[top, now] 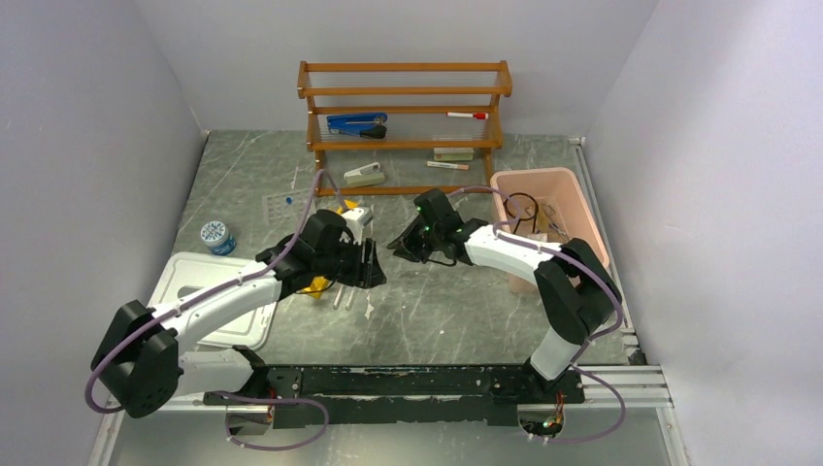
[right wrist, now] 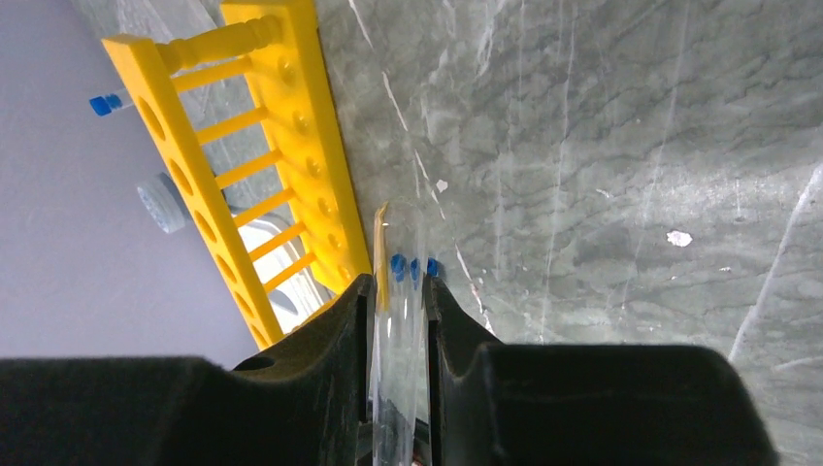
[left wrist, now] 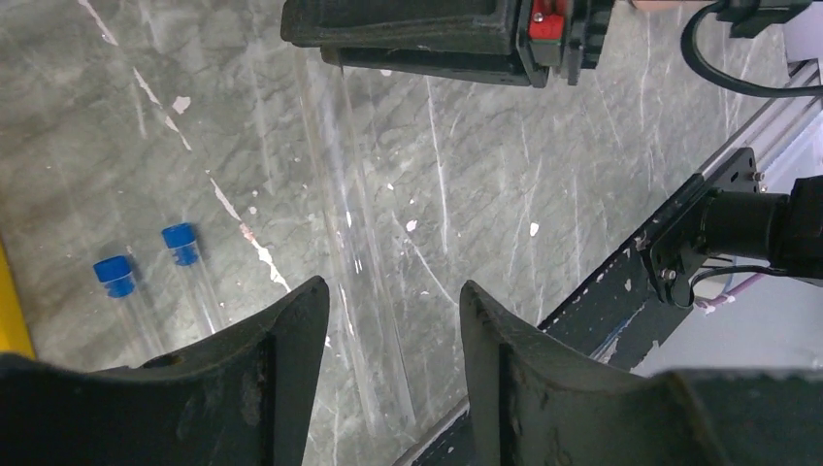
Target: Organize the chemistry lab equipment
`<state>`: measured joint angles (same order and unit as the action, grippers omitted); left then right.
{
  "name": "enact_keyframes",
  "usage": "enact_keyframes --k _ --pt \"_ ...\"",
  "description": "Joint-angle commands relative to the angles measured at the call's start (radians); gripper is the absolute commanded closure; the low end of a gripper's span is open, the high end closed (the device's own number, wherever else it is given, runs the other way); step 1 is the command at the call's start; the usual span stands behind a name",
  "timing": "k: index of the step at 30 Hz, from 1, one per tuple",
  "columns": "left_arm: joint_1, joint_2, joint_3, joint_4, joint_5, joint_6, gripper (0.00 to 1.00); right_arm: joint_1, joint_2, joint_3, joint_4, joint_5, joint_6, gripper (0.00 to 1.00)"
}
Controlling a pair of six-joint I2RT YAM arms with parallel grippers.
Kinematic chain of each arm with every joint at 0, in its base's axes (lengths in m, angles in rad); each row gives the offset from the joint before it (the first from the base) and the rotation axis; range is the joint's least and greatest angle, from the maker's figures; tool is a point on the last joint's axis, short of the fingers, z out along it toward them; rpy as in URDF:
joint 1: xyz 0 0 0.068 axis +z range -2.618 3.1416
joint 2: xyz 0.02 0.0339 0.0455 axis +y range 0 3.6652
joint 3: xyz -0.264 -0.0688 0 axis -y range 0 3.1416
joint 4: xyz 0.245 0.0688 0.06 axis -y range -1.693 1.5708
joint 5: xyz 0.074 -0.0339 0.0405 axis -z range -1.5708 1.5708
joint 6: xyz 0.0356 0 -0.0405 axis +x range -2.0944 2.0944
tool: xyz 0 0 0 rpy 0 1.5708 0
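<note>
My right gripper [right wrist: 398,286] is shut on a long clear tube [right wrist: 398,349], which it holds by one end. In the left wrist view that clear tube [left wrist: 349,223] runs from the right gripper [left wrist: 437,39] down between the fingers of my left gripper [left wrist: 393,296]. The left jaws are open and clear of the tube on both sides. Two blue-capped tubes [left wrist: 180,243] lie on the table to the left. The yellow holed rack [right wrist: 291,146] lies on its side, partly under my left arm [top: 315,284]. Both grippers meet mid-table, left [top: 369,264] and right [top: 400,245].
A pink bin [top: 582,194] at the right holds a black wire ring stand [top: 524,209]. The wooden shelf rack [top: 403,92] stands at the back. At the left are a white tray [top: 194,277], a round lidded jar and a clear well plate.
</note>
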<state>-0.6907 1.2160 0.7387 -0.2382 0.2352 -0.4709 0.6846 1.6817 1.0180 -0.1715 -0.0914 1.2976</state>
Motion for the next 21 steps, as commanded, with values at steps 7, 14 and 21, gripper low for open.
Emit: enact_keyframes --k 7,14,21 --pt "0.004 0.062 0.040 0.058 0.058 0.018 0.59 -0.010 -0.054 -0.043 0.064 -0.075 0.012 0.86" --pt "0.003 0.075 0.062 0.034 0.040 0.095 0.84 -0.010 -0.055 -0.067 0.129 -0.113 -0.056 0.73" --pt "0.003 0.056 0.099 0.005 0.032 0.171 0.95 -0.024 -0.048 -0.046 0.128 -0.171 -0.111 0.50"
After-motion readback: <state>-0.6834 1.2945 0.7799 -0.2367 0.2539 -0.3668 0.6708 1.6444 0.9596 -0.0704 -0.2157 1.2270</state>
